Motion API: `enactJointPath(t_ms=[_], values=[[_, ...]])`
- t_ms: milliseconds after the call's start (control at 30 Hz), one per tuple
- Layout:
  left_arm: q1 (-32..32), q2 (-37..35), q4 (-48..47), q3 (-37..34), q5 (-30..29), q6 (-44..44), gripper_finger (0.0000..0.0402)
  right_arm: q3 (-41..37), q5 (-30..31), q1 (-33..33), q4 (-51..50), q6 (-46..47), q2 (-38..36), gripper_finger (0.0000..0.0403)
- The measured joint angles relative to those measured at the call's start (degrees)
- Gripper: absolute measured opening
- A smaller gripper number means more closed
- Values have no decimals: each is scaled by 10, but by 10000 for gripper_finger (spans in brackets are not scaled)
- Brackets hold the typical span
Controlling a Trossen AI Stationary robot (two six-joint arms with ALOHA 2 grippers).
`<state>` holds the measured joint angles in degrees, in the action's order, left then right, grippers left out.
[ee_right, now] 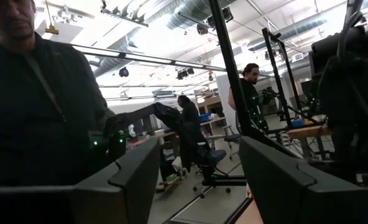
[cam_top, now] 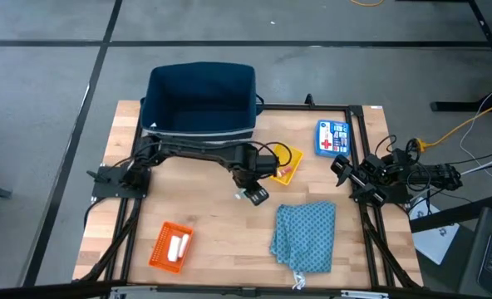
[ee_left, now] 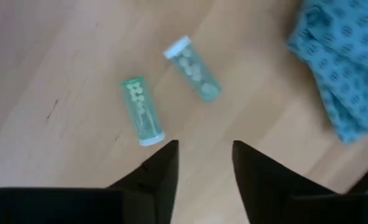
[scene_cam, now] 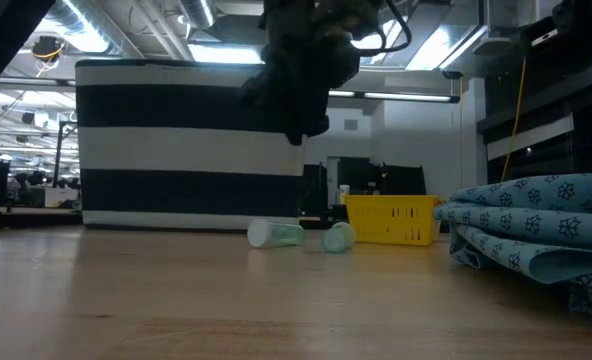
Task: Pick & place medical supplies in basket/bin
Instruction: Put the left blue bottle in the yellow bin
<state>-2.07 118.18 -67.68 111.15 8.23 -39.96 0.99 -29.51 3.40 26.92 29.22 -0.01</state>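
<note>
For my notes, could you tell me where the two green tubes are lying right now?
The two green tubes lie side by side on the table mid-table, under the left gripper, to the left of the yellow basket and the teal cloth.

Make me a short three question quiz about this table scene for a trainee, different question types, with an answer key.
1. True or false: the left gripper is holding a green tube.
2. How many green tubes lie on the table below the left gripper? A) one B) two C) four
3. Fill in: the white roll lies in the ___ tray.

Key: 1. False, it hangs open and empty above them. 2. B, the second lies beside the first. 3. Orange.
</note>
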Motion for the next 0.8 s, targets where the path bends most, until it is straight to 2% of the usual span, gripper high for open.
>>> enactJointPath(t_ms=[133, 267, 800], values=[[-14, 13, 1, 0, -35, -39, 188, 0, -12, 0, -4, 3, 0, 224], [-25, 34, 0, 0, -66, -60, 208, 0, -16, 0, -8, 3, 0, 224], [-23, 98, -17, -1, -66, -59, 196, 0, -25, 0, -9, 18, 0, 224]])
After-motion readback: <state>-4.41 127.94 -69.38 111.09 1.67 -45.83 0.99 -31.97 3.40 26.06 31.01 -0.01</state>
